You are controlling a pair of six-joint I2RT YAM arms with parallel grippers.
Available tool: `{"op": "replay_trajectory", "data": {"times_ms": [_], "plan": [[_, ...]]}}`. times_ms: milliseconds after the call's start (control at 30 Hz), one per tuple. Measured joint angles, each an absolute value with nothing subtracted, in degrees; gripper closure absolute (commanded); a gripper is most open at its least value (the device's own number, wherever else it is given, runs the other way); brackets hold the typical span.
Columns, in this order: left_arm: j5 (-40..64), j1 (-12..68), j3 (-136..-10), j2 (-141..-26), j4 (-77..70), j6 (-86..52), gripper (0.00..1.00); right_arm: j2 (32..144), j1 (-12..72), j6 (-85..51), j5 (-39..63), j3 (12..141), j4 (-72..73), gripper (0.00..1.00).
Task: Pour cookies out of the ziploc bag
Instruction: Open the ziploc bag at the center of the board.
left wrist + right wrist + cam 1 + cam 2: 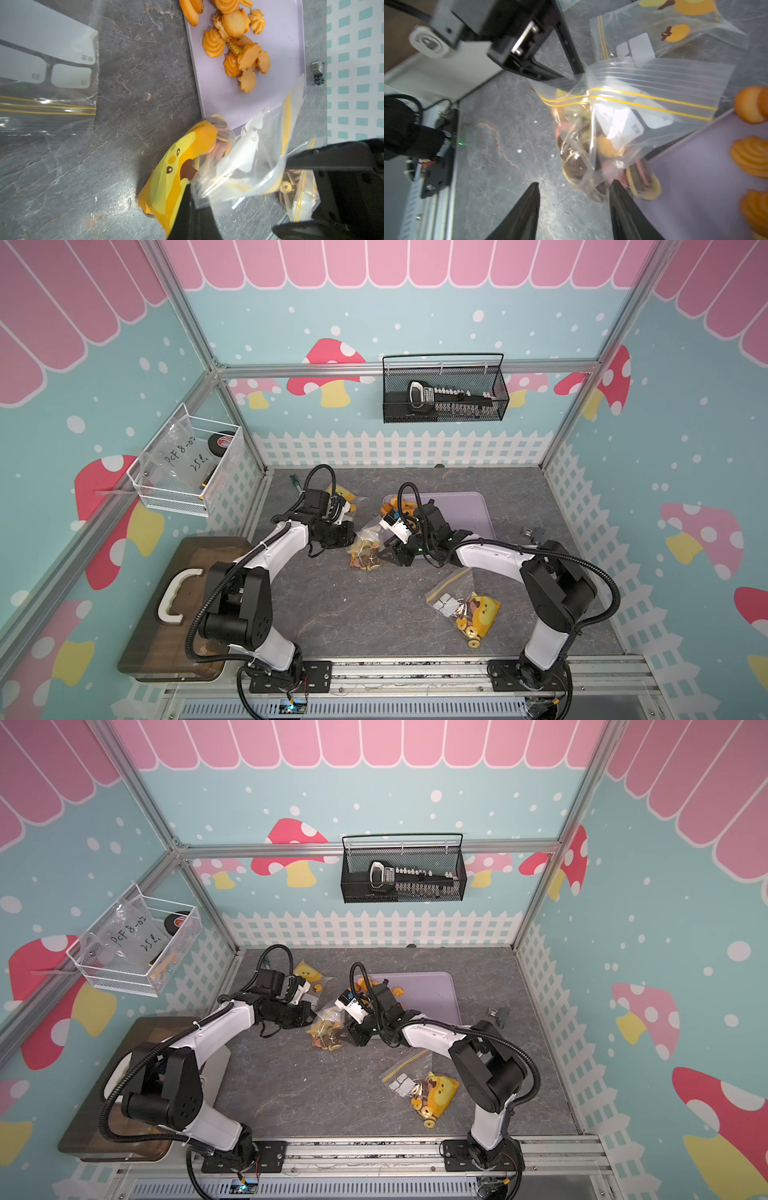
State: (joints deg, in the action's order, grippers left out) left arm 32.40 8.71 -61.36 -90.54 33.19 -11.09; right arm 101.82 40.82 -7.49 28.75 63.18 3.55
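The clear ziploc bag [365,549] with a yellow duck print [176,176] hangs just above the grey table, left of the purple tray [469,506]. Ring and round cookies [581,164] sit in its lower part. My left gripper [190,193] is shut on the bag's edge, near the yellow zip line [643,101]. My right gripper [575,182] stands open at the bag's bottom, one finger touching the plastic and nothing between the jaws. Several orange-golden cookies [234,37] lie on the tray [280,62].
A second bag of cookies [461,605] lies on the table in front of the right arm. Another bag [345,493] lies behind the left wrist. A box with a brown lid and a white handle [178,597] sits inside the left wall.
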Motion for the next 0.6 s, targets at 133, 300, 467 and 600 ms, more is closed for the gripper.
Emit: {"op": "replay_trajectory", "data": {"times_ms": [133, 300, 467, 600], "plan": [[34.98, 8.78, -61.34, -90.54, 33.08, -10.81, 1.00, 102.10, 42.52, -7.31, 25.82, 66.22, 0.38, 0.37], [38.11, 9.06, -61.34, -90.54, 32.93, -10.63, 1.00, 104.90, 44.69, -8.54, 22.76, 71.20, -1.93, 0.26], [39.53, 9.56, -60.97, -90.04, 32.86, -10.48, 1.00, 110.37, 45.17, -9.52, 19.59, 76.73, -6.35, 0.25], [39.92, 9.63, -60.86, -89.34, 32.86, -10.48, 1.00, 111.55, 45.21, -10.07, 17.26, 77.52, -9.17, 0.37]]}}
